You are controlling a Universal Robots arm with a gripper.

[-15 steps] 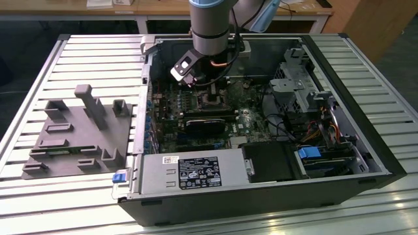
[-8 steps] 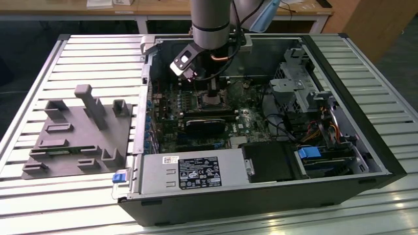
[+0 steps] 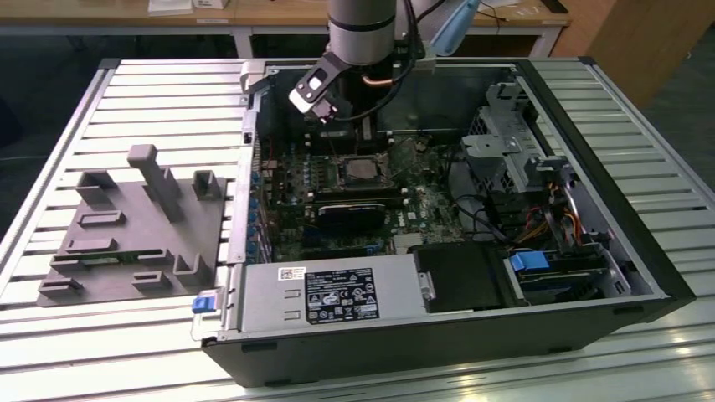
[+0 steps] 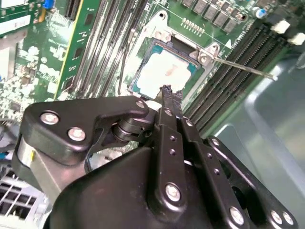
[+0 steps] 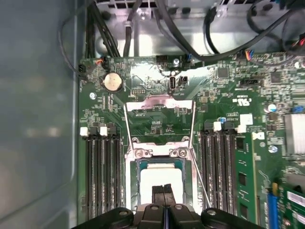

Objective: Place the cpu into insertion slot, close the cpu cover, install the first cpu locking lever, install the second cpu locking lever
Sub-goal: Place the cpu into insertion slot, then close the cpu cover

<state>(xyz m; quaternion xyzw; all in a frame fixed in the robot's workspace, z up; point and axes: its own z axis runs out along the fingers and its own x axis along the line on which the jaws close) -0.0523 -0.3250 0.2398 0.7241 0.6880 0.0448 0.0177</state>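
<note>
Treat pale silver square metal cpu as light, stiff, fragile, grip edges only, w/ black end effector clenched empty over it.

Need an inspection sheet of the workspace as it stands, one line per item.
Surface: slatted metal table carrying the open pc case.
Job's things: cpu lies in the insertion slot; cpu cover swung open; one locking lever sticks out free beside the slot.
Clutter: grey fixture block on the table, at the exterior view's left of the case.
Grippers: gripper shut, tips just over the cpu.
Cables: black bundle past the board's edge; more wires by the drive cage.
Surroundings: wooden bench behind the table.
</note>
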